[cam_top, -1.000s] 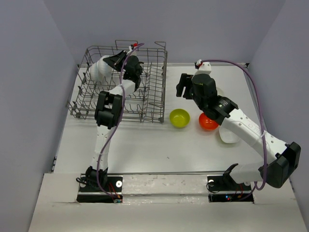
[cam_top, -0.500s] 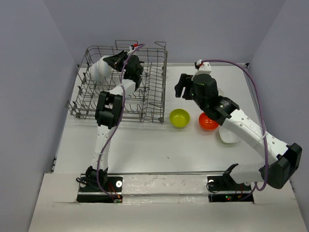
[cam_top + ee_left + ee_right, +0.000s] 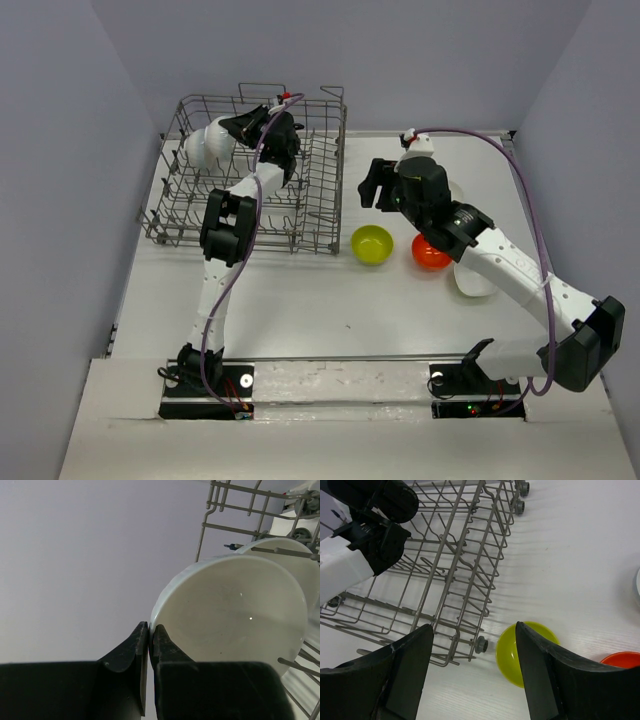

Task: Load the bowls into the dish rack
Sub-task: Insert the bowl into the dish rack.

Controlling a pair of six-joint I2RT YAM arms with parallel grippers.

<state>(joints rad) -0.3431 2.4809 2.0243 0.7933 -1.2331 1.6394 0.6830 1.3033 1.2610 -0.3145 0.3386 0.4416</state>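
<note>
The grey wire dish rack [image 3: 318, 205] stands at the back left of the table. Over its far left part my left gripper [image 3: 240, 128] is shut on the rim of a white bowl [image 3: 205, 145]. In the left wrist view the fingertips [image 3: 150, 630] pinch that white bowl [image 3: 230, 610], and a second white bowl [image 3: 302, 567] stands behind it among the rack wires [image 3: 225, 505]. My right gripper [image 3: 375, 185] hangs open and empty beside the rack's right end, above and behind the yellow bowl [image 3: 372, 244]. An orange bowl [image 3: 431, 252] lies right of the yellow one.
Another white bowl [image 3: 472, 280] lies partly under my right forearm. In the right wrist view the open gripper [image 3: 473, 630] frames the rack's corner [image 3: 460, 555], the yellow bowl [image 3: 512, 655] and a sliver of the orange bowl [image 3: 625, 659]. Walls close in on both sides.
My right gripper has drifted slightly left, toward the rack. The left gripper has shifted a little with the white bowl held.
</note>
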